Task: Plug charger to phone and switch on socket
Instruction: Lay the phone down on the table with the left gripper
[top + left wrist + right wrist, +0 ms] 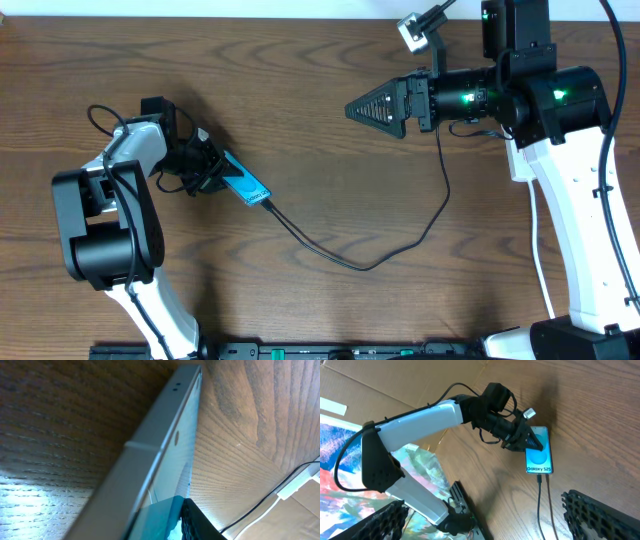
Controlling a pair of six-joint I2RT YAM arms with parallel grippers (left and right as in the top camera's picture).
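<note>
The phone [247,184] lies left of the table's middle, and its teal screen reads "Galaxy S25" in the right wrist view [540,458]. My left gripper [207,166] is slightly open at its top end; the left wrist view shows the phone's grey edge [155,445] up close against a black finger [200,525]. The charger's thin black cable [360,266] runs from the phone's lower end in a loop toward my right arm. Its plug tip [540,478] sits in the phone's port. My right gripper [378,108] is open and empty above the table at the back right. The socket is in view by my right arm.
Cardboard and colourful sheets [350,440] lie beyond the table edge on the left arm's side. A white cord [280,495] and a thin black cable run on the right arm's side. A small grey camera [413,30] sits on my right gripper.
</note>
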